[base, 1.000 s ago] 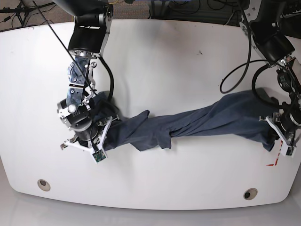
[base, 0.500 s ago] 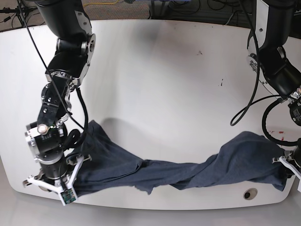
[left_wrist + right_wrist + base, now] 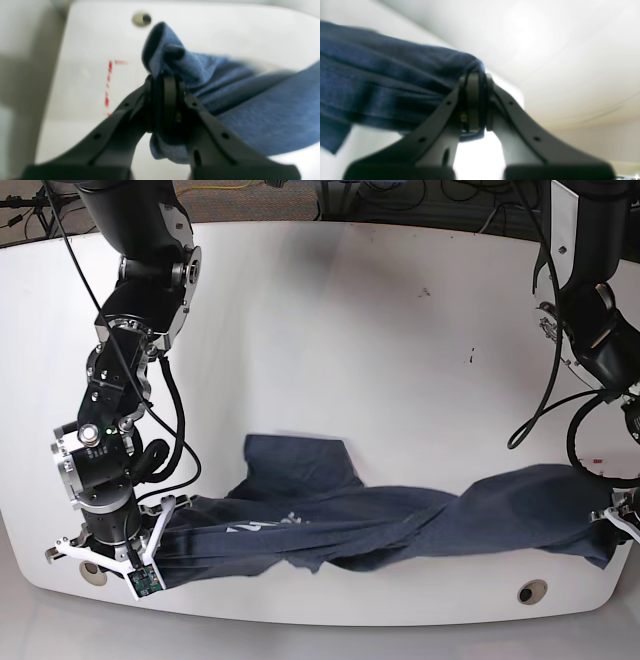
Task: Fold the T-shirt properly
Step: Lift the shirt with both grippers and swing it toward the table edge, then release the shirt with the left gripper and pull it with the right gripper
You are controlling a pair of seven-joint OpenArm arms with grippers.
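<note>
The dark navy T-shirt is held up in the air, stretched in a twisted band over the table's front part, with a flap spread back near its middle and a bit of white lettering showing. My right gripper, on the base view's left, is shut on one end of it. In the right wrist view the cloth is pinched between the closed fingertips of that gripper. My left gripper is shut on the other end. Blue fabric bunches around its closed tips.
The white table has a round hole near each front corner. Red tape marks sit by the left gripper. Both grippers are close to the front edge. Cables hang behind the table's back edge.
Both arms have pulled the shirt from mid-table toward the front edge. Since half a second ago a flap of cloth has spread out near the middle and lettering now shows.
</note>
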